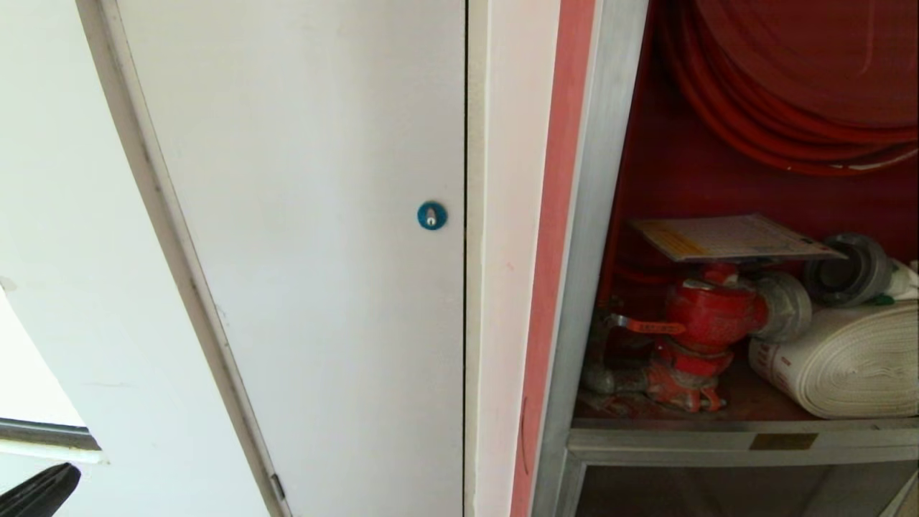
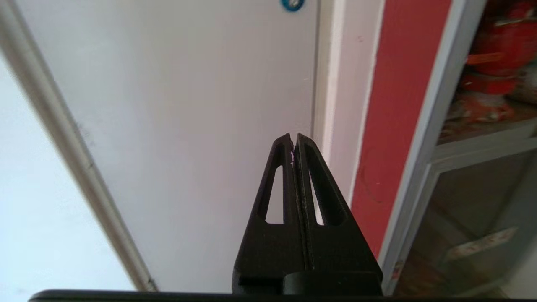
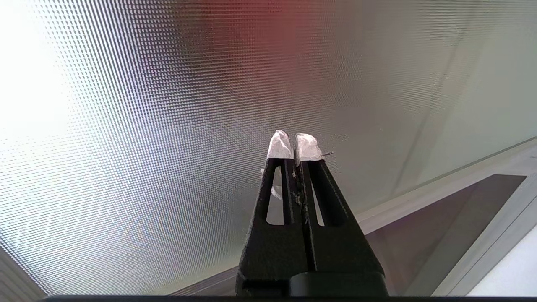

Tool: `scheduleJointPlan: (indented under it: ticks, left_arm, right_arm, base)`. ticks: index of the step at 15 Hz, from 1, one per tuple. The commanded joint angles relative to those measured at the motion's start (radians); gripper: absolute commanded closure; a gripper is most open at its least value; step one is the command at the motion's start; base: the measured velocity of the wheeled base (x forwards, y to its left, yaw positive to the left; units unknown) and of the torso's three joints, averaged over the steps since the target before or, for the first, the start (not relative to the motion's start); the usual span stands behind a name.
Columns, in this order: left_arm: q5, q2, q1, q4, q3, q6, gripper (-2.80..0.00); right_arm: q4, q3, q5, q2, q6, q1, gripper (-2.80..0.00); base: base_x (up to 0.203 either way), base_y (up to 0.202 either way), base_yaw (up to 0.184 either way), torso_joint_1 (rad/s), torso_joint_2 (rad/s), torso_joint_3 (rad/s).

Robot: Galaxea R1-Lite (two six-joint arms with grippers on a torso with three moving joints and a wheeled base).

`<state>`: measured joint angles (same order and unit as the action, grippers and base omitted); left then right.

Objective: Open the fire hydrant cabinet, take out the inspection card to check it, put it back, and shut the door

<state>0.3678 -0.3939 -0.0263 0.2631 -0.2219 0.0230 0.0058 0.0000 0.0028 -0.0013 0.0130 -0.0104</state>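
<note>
Left hand [image 2: 293, 140] has its fingers pressed together w/ nothing between them, pointing at the plain grey-white panel door [image 1: 309, 251] just left of the fire hydrant cabinet [image 1: 610, 215]. A dark bit low at the left edge of the head view is prob that same arm, can't be sure. Right hand [image 3: 293, 142] is likewise closed on nothing, white-wrapped tips close to a dimpled frosted pane [image 3: 147, 126]; which pane that is I can't tell, and it shows nowhere in the head view.

Cabinet stands open on its red interior. Inspection card [image 1: 732, 237] lies flat on top of the red valve [image 1: 711, 316], roughly level, near corner poking out toward the opening, so it reads as put back or not yet lifted; from here I can't say which. White rolled hose [image 1: 847, 366] sits just right of the valve on the shelf floor, metal coupling [image 1: 847, 269] behind it, red hose reel [image 1: 790, 86] above.

The door itself isn't in the head view, so its swing angle is unknown.

Room: silver frame post [image 1: 596, 251] and red strip [image 1: 553, 251] bound the opening on its left. The card has free air above it up to the reel coils. Reach from the left must clear that post edge; the blue round lock [image 1: 431, 215] on the panel is well apart from the opening
</note>
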Motion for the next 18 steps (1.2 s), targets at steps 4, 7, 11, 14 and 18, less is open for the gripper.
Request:
scheduleJointPlan:
  ticks: [4,7,11,14,18]
  left_arm:
    - [-0.130,0.238,0.044,-0.028,0.102,-0.016,0.00]
    - [-0.173,0.339,0.044,-0.028,0.192,-0.147,0.00]
    - [-0.318,0.394,0.043,-0.031,0.249,-0.211,0.00]
    - [-0.319,0.394,0.043,-0.121,0.249,-0.197,0.00]
    - [-0.317,0.394,0.043,-0.194,0.249,-0.154,0.00]
  right_arm:
    - [0.000,0.000,0.000,0.001,0.001,0.000,0.00]
    - [0.000,0.000,0.000,0.001,0.001,0.000,0.00]
    - [0.000,0.000,0.000,0.001,0.001,0.000,0.00]
    - [0.000,0.000,0.000,0.001,0.001,0.000,0.00]
    - [0.000,0.000,0.000,0.001,0.001,0.000,0.00]
  base:
    - [0.000,0.000,0.000,0.000,0.00,0.000]
    - [0.000,0.000,0.000,0.000,0.00,0.000]
    - [0.000,0.000,0.000,0.000,0.00,0.000]
    - [0.000,0.000,0.000,0.000,0.00,0.000]
    - [0.000,0.000,0.000,0.000,0.00,0.000]
